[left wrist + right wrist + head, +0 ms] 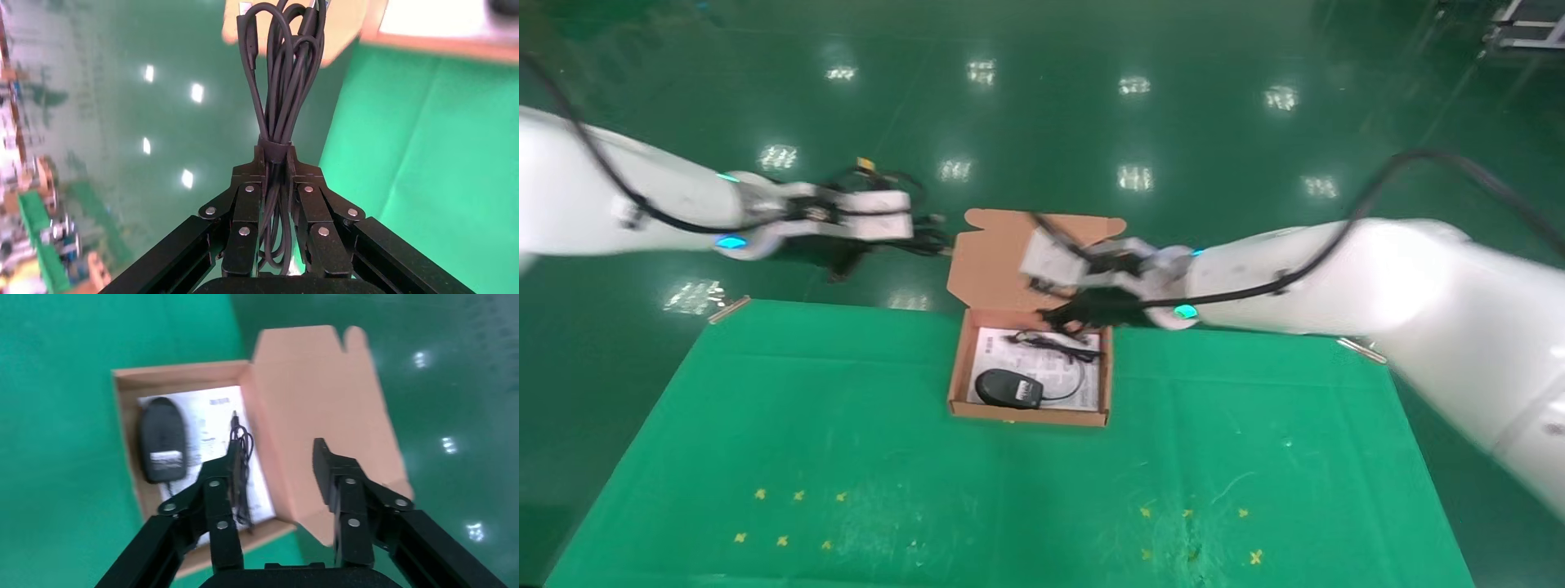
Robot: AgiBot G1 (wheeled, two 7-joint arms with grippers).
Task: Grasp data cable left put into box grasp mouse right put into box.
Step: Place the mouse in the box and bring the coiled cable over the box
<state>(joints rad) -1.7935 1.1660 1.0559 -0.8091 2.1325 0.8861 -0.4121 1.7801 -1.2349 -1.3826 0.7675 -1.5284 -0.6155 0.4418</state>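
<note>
My left gripper (925,230) is shut on the data cable (278,92), a black bundle of loops that sticks out past the fingertips (276,156). It hangs over the floor, left of the box's upright lid (993,261). The orange-brown box (1030,415) stands open on the green table. The black mouse (1008,387) lies in it on the white leaflet (997,347), with its thin cord (1058,343) bunched behind it. My right gripper (1062,318) is open and empty high above the box's far right corner. Its wrist view shows the lid (318,404) between the jaws (278,459) and the mouse left of them.
The table's green cloth (846,425) ends just behind the box, with shiny green floor (1050,122) beyond. Small yellow marks (797,495) sit near the front left and front right (1189,513). Metal clips (729,308) hold the cloth's far corners.
</note>
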